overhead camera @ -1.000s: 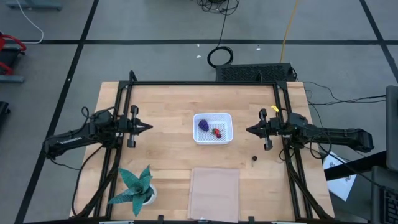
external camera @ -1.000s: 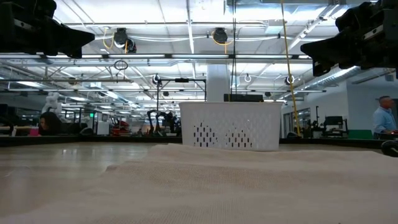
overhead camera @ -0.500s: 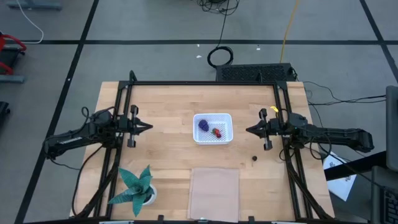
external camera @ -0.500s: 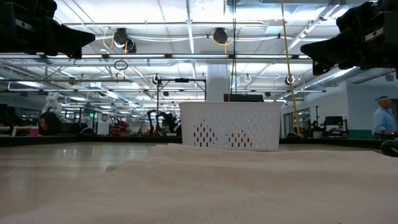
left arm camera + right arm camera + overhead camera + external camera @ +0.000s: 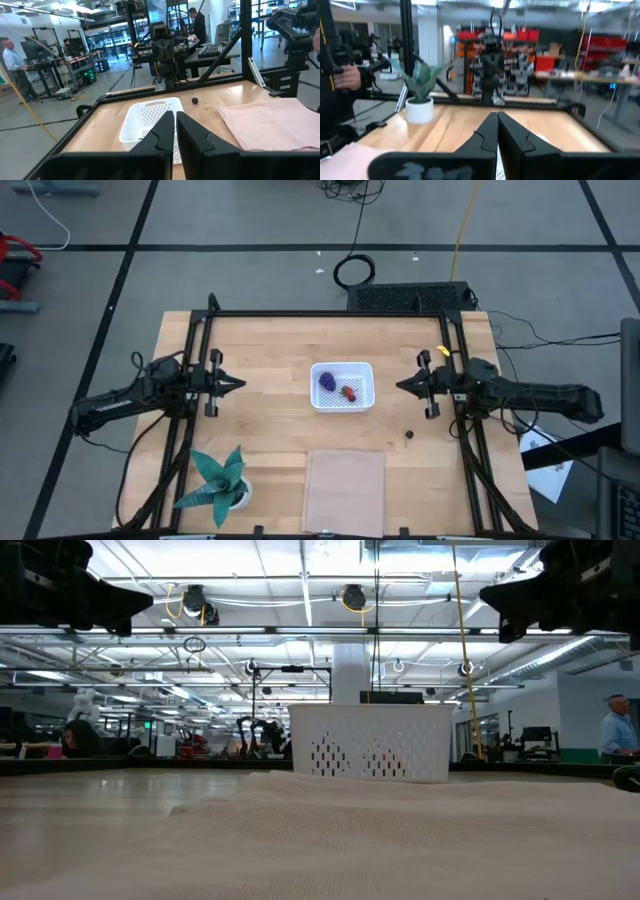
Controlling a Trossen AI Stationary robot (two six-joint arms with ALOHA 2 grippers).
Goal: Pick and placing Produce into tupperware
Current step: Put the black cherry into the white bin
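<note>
Overhead, we saw the wooden table (image 5: 270, 350) with a dark arm stretched in from each side. The left gripper (image 5: 238, 385) hung over the left part of the board and the right gripper (image 5: 400, 388) over the right part, both pointing at the middle and both well apart from the white tupperware (image 5: 342, 386) between them. On each wrist view the two dark fingers lay pressed together or nearly so, pinching nothing.

Near the front edge lay the flat pinkish cloth (image 5: 344, 489), and at the front left stood the teal potted plant (image 5: 218, 478).

Inside the tupperware we made out the purple lump (image 5: 327, 380) and, just beside it, the smaller red piece (image 5: 349, 392). One dark ball (image 5: 409, 434) lay on bare wood, toward the right and nearer the front than the container. We could not find a second ball from above.

At table height the cloth filled the foreground and the container's perforated wall hid everything in it; no loose ball showed there, and both grippers were cut off at the upper corners. The left wrist view showed the container's mesh partly behind its own fingers, with the dark ball beyond it, but the food inside was hidden. The right wrist view was too blurred for us to make out the container; it showed the plant clearly.
</note>
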